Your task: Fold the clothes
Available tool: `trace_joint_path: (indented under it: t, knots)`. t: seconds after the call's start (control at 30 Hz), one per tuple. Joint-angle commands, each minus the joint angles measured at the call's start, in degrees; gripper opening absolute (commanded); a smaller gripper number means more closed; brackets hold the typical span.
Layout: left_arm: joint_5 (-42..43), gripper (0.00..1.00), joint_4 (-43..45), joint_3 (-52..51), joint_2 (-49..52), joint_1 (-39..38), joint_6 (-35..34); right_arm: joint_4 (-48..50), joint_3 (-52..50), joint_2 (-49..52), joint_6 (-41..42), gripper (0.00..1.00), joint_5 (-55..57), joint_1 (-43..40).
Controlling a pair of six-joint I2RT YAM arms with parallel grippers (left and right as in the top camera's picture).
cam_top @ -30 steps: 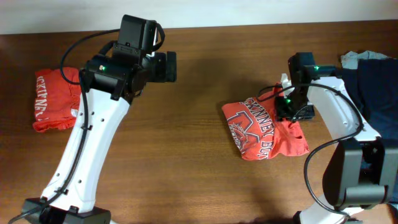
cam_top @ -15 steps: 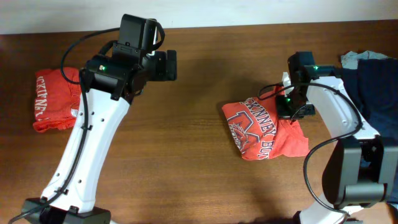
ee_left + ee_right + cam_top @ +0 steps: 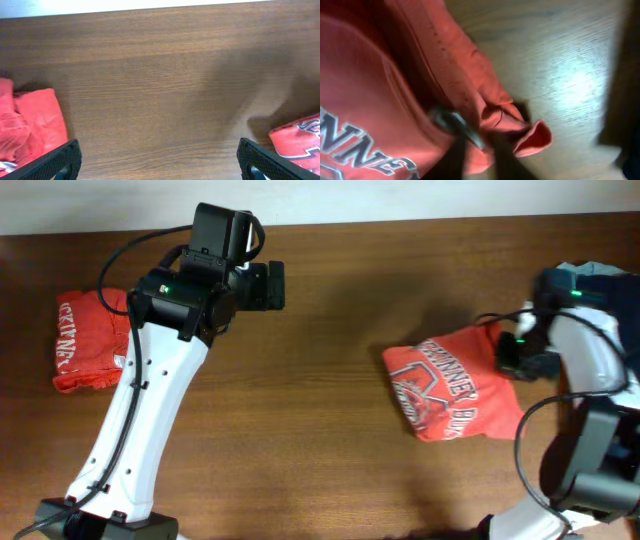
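Note:
A red-orange T-shirt (image 3: 455, 385) with white-and-navy lettering lies loosely bunched right of the table's middle. My right gripper (image 3: 510, 352) is at its right edge. In the right wrist view the blurred dark fingers of this gripper (image 3: 480, 150) are shut on a fold of the shirt's (image 3: 380, 90) hem. A second red-orange T-shirt (image 3: 90, 340) lies folded at the far left. My left gripper (image 3: 272, 285) hangs open above bare wood at the back. In the left wrist view that gripper (image 3: 160, 162) stands wide apart with nothing between its fingers, the folded shirt (image 3: 30, 125) at the left and the bunched one (image 3: 300, 142) at the right.
A pile of dark navy clothes (image 3: 610, 300) with a light blue piece (image 3: 570, 275) sits at the far right edge, right behind my right arm. The white wall (image 3: 400, 200) runs along the table's back edge.
My right gripper has moved to the right and dragged the bunched T-shirt with it, toward the navy pile. The left arm has not moved.

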Motion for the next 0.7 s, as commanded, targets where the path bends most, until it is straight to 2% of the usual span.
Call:
trace_joint_path:
  t: [0.0, 0.03, 0.27, 0.33, 0.4, 0.57, 0.67]
  knots:
    - [5.3, 0.99, -0.7, 0.4, 0.9, 0.5, -0.7, -0.9, -0.2, 0.7, -4.0, 0.92, -9.1, -1.8]
    - [5.6, 0.99, -0.9, 0.4, 1.1, 0.5, -0.7, -1.1, -0.2, 0.7, -4.0, 0.99, -9.3, -1.8]
    - [6.8, 0.99, -4.8, 0.4, 5.4, 0.5, -0.7, -3.7, 2.8, 0.7, -6.0, 1.00, -11.0, -1.4]
    - [6.8, 0.99, -4.0, 0.4, 5.6, 0.5, -0.2, -2.5, 2.9, 0.7, -6.2, 0.93, -11.0, -0.8]
    - [6.3, 0.99, -2.6, 0.6, 5.4, 0.5, 0.2, -0.9, 2.5, 1.0, -7.1, 0.90, -10.7, 0.5]
    - [5.0, 0.99, -2.1, 2.9, 4.5, 1.9, 1.7, 1.7, 1.9, 3.0, -4.1, 1.00, -4.7, 2.4]
    - [4.8, 0.99, -2.2, 3.1, 3.2, 5.0, 1.9, 3.1, 1.9, 4.6, -2.2, 1.00, -3.6, 2.4]
